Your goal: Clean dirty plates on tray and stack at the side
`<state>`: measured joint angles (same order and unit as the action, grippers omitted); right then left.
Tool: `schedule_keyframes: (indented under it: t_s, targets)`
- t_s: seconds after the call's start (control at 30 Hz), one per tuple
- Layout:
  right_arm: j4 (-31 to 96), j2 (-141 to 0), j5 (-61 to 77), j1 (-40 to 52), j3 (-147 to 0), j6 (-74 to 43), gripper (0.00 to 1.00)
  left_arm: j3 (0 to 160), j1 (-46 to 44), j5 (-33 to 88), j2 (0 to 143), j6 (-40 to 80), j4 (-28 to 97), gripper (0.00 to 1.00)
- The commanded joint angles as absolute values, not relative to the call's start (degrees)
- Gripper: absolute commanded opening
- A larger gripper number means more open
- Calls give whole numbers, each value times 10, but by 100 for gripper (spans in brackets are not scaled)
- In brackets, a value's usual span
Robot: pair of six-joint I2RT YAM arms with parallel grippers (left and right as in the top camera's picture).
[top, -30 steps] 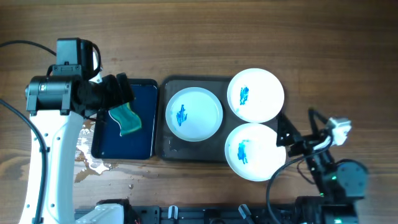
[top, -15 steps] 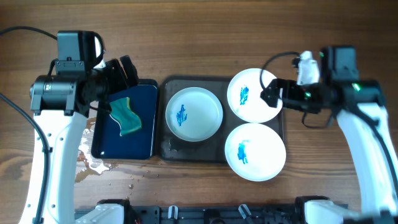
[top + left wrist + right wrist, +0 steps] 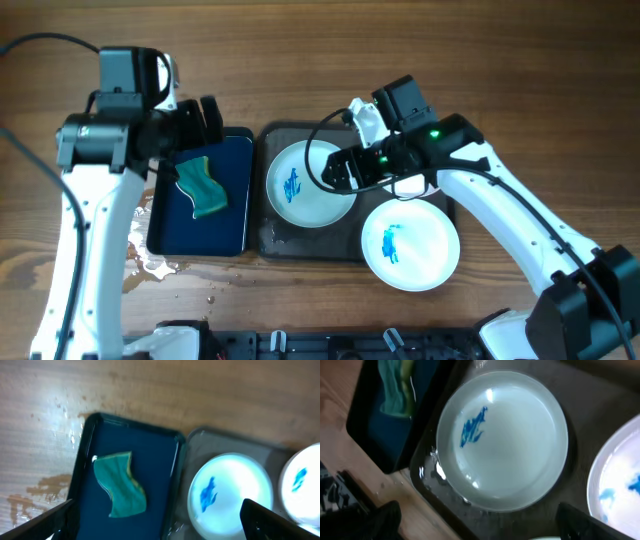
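Bench [image 3: 320,60], wooden: carries a large dark grey tray [image 3: 275,240] and, just left of it, a narrow dark-blue tray [image 3: 225,230] with a green sponge [image 3: 203,187] lying in it.

Left plate [image 3: 300,195]: sits flat in the grey tray's left half, blue smear at its centre.

Second plate [image 3: 410,243]: lies at the tray's near right corner, overlapping the rim, also smeared blue.

Third plate: mostly hidden under the right arm from overhead.

Left hand [image 3: 205,125]: hangs above the far end of the blue tray, fingers spread wide, grips nothing.

Right hand [image 3: 337,172]: hovers over the right side of the left plate, fingers likewise spread wide, holds nothing.

Beside the blue tray's near left corner: a wet patch [image 3: 150,262] on the wood.
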<state>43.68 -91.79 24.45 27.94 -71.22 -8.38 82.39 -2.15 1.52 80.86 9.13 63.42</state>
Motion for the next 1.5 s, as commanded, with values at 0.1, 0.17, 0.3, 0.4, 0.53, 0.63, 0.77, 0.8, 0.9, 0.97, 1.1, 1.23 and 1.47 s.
schedule_keyframes:
  t_s: [0.1,0.17,0.3,0.4,0.53,0.63,0.77,0.8,0.9,0.97,1.1,1.23,1.47]
  targets:
    - [443,-927,253,279,-719,-129,100,812,-23,10,887,60,669,83]
    - [471,-941,199,279,-719,-200,99,810,-23,10,894,60,671,72]
    - [470,-1000,193,283,-695,-227,99,809,-23,10,895,60,672,72]
    - [443,-1055,219,287,-690,-227,88,809,-23,10,895,62,674,73]
    - [414,-1098,217,288,-689,-265,74,809,-23,10,895,62,673,74]
    - [394,-1122,204,288,-689,-296,41,809,-23,10,895,62,674,68]
    - [390,-1127,204,288,-689,-302,8,809,-23,10,895,62,682,80]
    - [390,-1127,204,288,-689,-302,4,809,-23,10,895,62,682,88]
    - [390,-1127,194,288,-689,-302,4,808,-23,10,897,63,682,13]
    - [391,-1127,193,288,-689,-302,4,806,-23,12,901,64,682,4]
    - [390,-1127,193,288,-689,-302,4,791,-23,42,919,65,682,4]
    - [390,-1127,191,288,-689,-302,4,755,-23,55,947,80,679,38]
    - [390,-1127,191,288,-689,-300,4,707,-7,23,985,158,631,69]
